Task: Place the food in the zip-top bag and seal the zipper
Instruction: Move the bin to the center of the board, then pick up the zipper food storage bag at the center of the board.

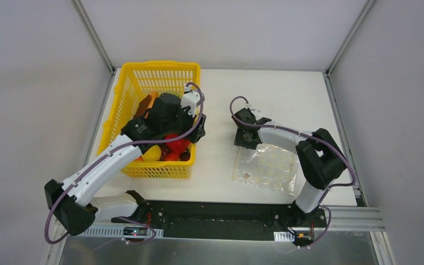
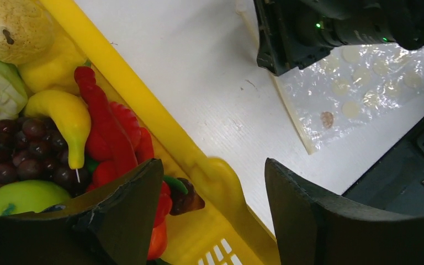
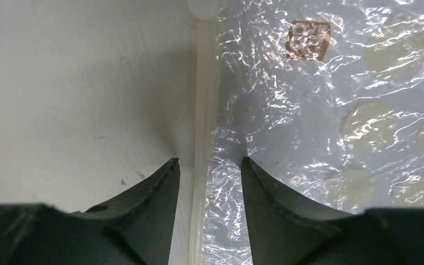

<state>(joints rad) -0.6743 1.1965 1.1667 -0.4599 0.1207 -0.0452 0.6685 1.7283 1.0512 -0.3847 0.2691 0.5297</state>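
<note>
- The zip-top bag (image 1: 268,168) lies flat on the table (image 1: 265,94) in front of the right arm, so that arm is the nearer one.
- The zipper (image 3: 201,99) is the pale straight strip along the bag's edge facing the yellow basket (image 2: 143,105).
- In the right wrist view, the strip's long axis passes lengthwise through the gap of the right gripper (image 3: 210,161). One finger stands on each side.
- The right jaws stand narrowly apart, and we see no pinch on the strip.
- The food (image 2: 107,138) sits in the basket, well apart from the bag.
- The left gripper (image 2: 212,164) hangs astride the basket wall, moderately wide and holding nothing.
- We judge that the next move depends on closing squarely across the strip.
</note>
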